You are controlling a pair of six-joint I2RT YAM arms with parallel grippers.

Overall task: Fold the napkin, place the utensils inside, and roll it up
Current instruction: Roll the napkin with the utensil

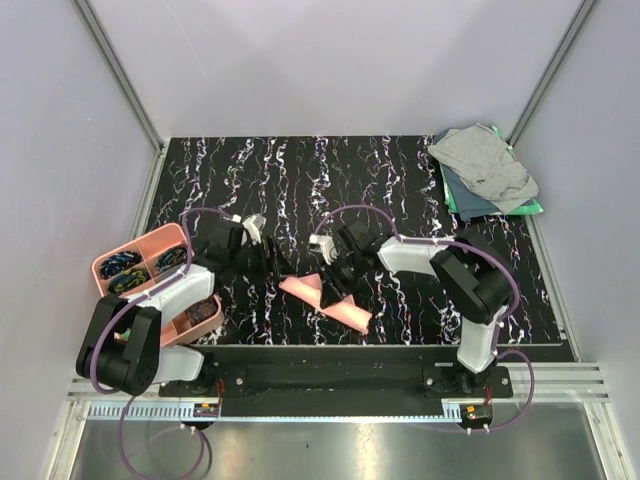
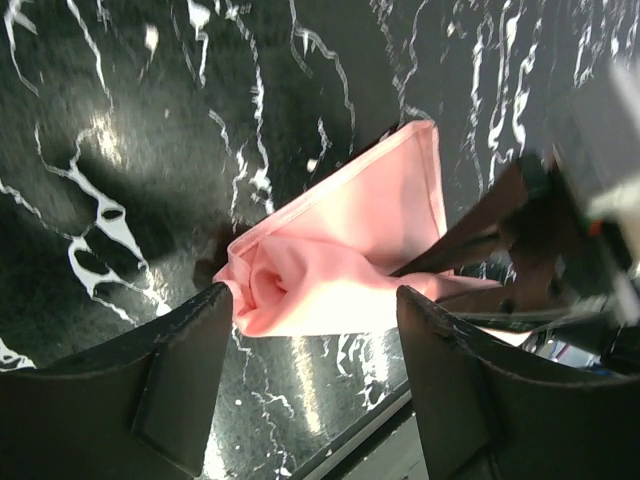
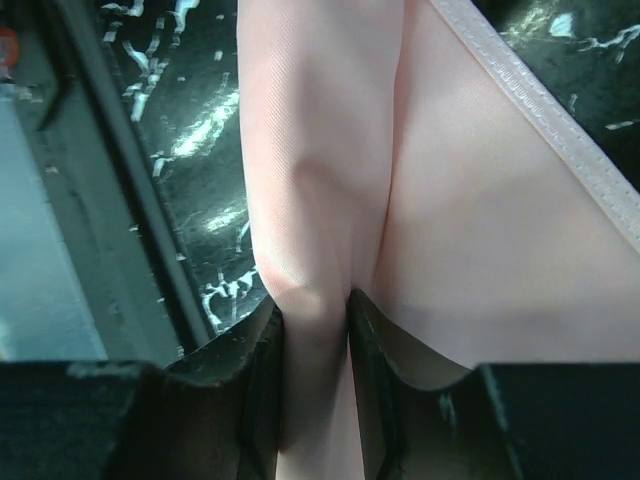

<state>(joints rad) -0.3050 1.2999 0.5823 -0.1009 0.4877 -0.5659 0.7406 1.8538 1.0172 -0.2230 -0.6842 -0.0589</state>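
Observation:
The salmon-pink napkin (image 1: 325, 302) lies folded and partly rolled near the table's front edge. Its rolled end shows in the left wrist view (image 2: 330, 265). My right gripper (image 1: 333, 283) is shut on a fold of the napkin (image 3: 320, 180). My left gripper (image 1: 272, 262) is open, just left of the napkin's rolled end, its fingers (image 2: 170, 370) apart over the table. The utensils are hidden from all views.
A pink compartment tray (image 1: 125, 262) with small items stands at the left edge. Grey and green cloths (image 1: 485, 170) are piled at the back right. The table's front edge (image 1: 380, 345) runs close under the napkin.

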